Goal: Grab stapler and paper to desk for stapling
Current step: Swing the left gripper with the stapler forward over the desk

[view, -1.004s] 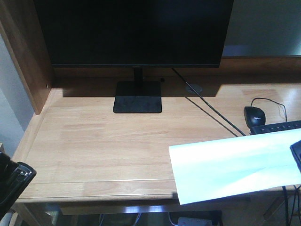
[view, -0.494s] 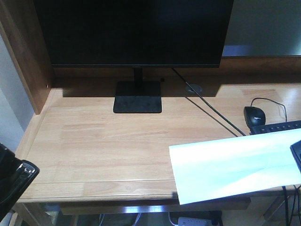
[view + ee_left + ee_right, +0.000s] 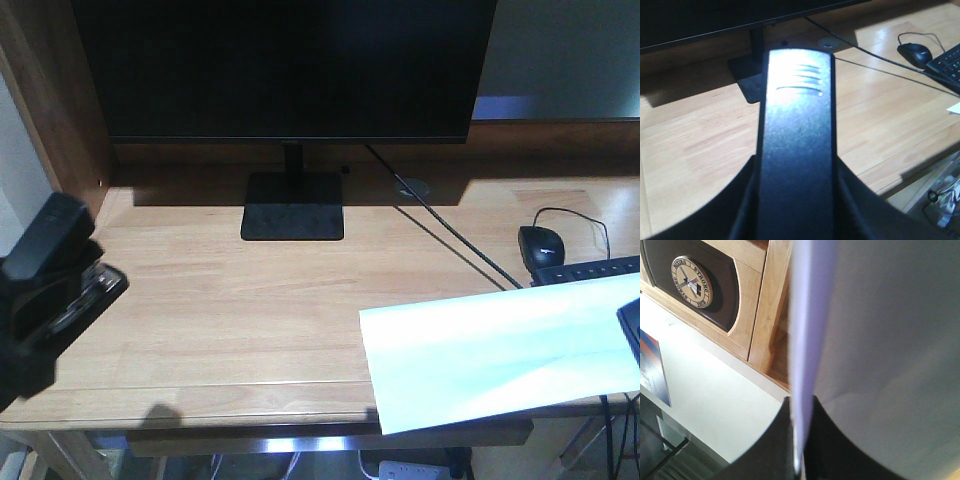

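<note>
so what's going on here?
The left pincer is shut on the stapler, holding it in the air over the left side of the desk. The right pincer grips the paper by one edge, and the sheet hangs across the desk's right front edge. Neither looks set down yet.

Left gripper: matte black, with smooth curved shells flaring outward on both sides. Right gripper: likewise black and curved, narrowing toward the tips.

Stapler melts into a dark mass at the left edge, its rear unseen; paper runs off the right, blurred close-up on the right wrist camera.
</note>
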Motion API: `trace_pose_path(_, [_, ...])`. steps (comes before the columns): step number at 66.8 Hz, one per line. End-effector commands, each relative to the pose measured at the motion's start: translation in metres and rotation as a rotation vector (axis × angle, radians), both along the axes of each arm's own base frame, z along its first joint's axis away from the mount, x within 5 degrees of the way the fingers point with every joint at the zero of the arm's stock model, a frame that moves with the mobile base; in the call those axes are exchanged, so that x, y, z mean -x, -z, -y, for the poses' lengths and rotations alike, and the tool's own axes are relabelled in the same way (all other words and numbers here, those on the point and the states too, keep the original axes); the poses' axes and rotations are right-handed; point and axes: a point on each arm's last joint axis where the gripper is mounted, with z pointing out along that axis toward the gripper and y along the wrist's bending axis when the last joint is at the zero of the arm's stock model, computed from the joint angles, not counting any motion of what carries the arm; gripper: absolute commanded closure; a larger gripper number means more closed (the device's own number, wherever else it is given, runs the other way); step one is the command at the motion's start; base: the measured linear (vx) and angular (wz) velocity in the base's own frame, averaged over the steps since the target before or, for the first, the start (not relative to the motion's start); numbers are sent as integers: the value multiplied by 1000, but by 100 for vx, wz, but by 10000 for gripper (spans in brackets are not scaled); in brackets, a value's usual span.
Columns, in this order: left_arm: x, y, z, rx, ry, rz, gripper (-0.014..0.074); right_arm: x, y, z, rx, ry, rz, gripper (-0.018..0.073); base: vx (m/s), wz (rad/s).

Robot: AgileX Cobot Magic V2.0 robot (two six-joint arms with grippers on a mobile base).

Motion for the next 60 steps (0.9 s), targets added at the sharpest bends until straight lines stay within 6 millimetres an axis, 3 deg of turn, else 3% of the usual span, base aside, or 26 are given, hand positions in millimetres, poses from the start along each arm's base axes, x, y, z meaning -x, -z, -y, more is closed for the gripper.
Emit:
trace_pose_path(1, [-21,-26,10,29,17,121,603,1,-14,0,-27,-15,83,565,0,0])
trace_pose_path(20, [-69,-26,41,-17,136,141,603,1,-14,0,-27,-15,83,565,0,0])
trace_pose_path(41, [-117,-1,81,-90,380,91,603,1,-14,0,-27,-15,83,565,0,0])
trace_pose_path(53, [-159,17,79,-56,376,31,603,1,-14,0,-27,-15,83,565,0,0])
trace_pose_path(60, [-179,29,75,-11,488,-22,603,1,-14,0,-27,-15,83,565,0,0])
